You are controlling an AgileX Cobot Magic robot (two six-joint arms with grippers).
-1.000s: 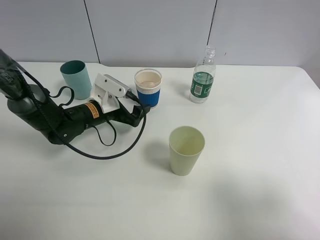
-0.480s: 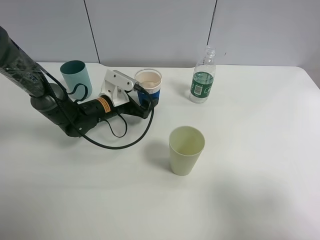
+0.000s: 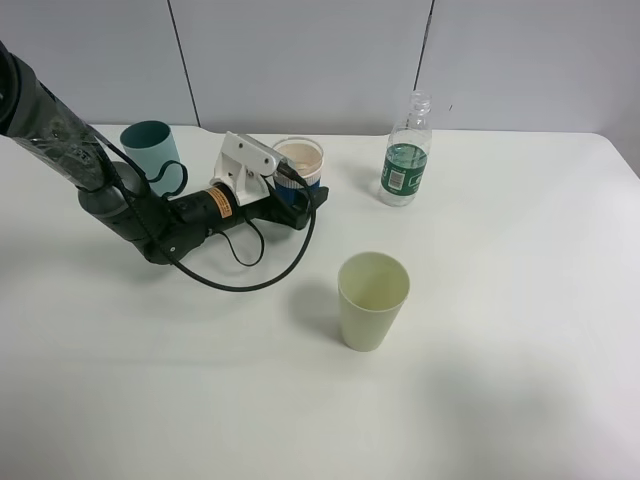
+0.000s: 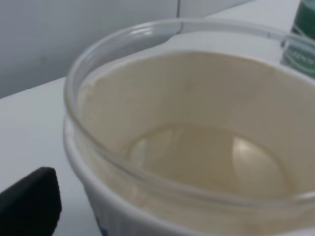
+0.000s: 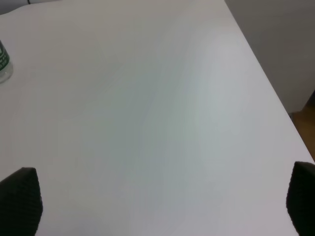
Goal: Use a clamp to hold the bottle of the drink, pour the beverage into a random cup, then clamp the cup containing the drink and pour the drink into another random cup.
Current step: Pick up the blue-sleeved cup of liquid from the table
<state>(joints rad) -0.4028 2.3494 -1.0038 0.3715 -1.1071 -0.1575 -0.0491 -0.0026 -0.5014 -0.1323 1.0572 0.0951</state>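
I'm seeing left arm (image 3: 120,200) lying low over table (image 3: 520,330), angled in from upper left of frame, wrist level. Left gripper (image 3: 303,197) is straddling blue-sleeved white cup (image 3: 299,157) at upper centre, jaws wide apart. Can't tell whether pads are touching sleeve. Left wrist view is showing clear liquid (image 4: 206,157) sitting in cup bottom. Bottle (image 3: 405,150) is standing right of it, well apart. Yellow-green cup (image 3: 372,300) is standing alone at centre. Right gripper (image 5: 162,206) is hanging over table, jaws spread.
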